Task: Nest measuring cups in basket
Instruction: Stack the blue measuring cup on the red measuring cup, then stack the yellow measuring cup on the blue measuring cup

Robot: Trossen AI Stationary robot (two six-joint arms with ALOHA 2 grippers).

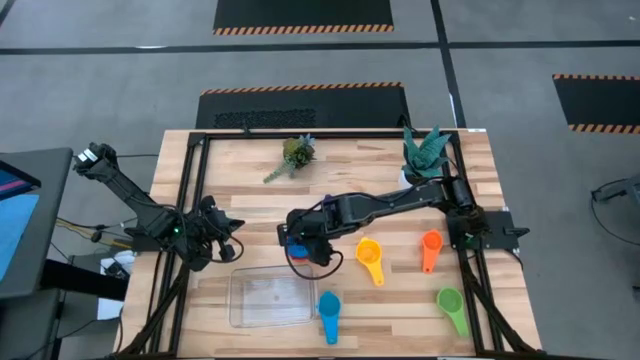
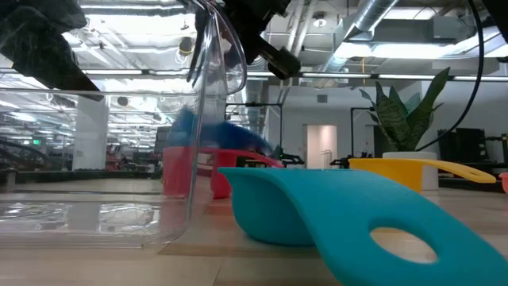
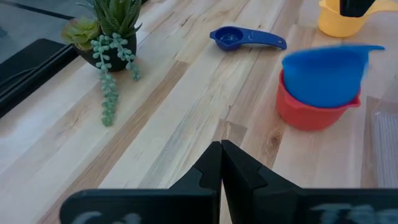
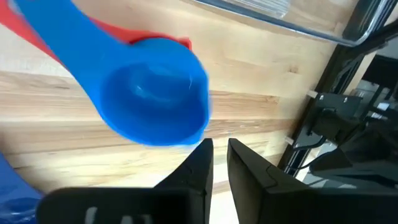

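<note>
Just off the basket's (image 1: 262,312) far right corner, my right gripper (image 4: 220,163), fingers slightly parted, releases the blue cup (image 4: 155,106) into the red cup (image 3: 309,112); lift straight up.

Trailing succulent (image 1: 291,156), spiky green plant (image 1: 424,150), wooden table (image 1: 350,185)

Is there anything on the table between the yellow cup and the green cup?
Yes. From above, the orange cup lies between the yellow cup and the green cup, resting on the wooden table.
</note>
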